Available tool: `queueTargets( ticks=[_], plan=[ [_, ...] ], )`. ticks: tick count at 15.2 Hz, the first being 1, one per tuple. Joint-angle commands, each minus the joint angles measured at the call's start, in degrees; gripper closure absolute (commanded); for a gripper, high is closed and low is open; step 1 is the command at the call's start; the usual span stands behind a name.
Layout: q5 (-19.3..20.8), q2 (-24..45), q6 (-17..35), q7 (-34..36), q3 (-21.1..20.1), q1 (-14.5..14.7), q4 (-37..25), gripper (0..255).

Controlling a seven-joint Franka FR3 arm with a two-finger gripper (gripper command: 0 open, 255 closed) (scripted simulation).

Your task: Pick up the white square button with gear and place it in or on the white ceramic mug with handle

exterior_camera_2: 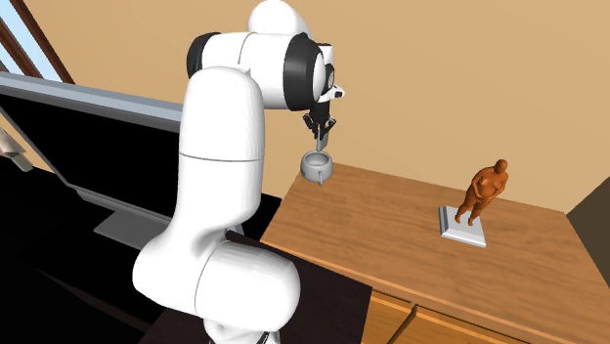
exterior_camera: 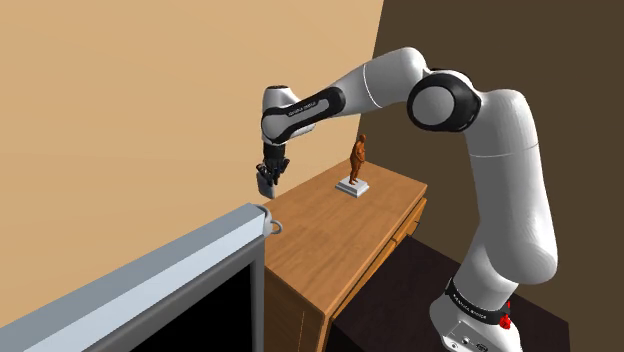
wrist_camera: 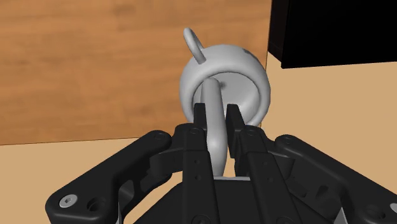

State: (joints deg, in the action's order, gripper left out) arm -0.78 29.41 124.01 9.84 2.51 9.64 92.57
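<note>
Wrist view: the pale grey flat button (wrist_camera: 211,95) is clamped edge-on in the black gripper (wrist_camera: 217,113), directly above the open pale grey handled mug (wrist_camera: 253,69).

You have a wooden sideboard (exterior_camera: 335,235) set against the tan wall (exterior_camera: 130,90), its drawer fronts on the side away from that wall. A brown figurine (exterior_camera: 358,155) of a standing person is upright on a white square base (exterior_camera: 353,187) near the top's far end. A grey-framed black screen (exterior_camera: 150,285) stands at the near end, on the shoulder view's left. A dark brown wall (exterior_camera: 540,45) lies far right.
</note>
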Motion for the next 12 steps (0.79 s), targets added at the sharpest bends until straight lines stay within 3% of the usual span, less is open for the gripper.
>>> queueTargets(
  ticks=[1,12],
  plan=[
    [0.05,2.11,-0.81,0.73,-0.17,0.49,-2.93,255],
    [-0.11,6.38,5.48,0.68,-0.28,0.42,-0.91,255]
  ],
)
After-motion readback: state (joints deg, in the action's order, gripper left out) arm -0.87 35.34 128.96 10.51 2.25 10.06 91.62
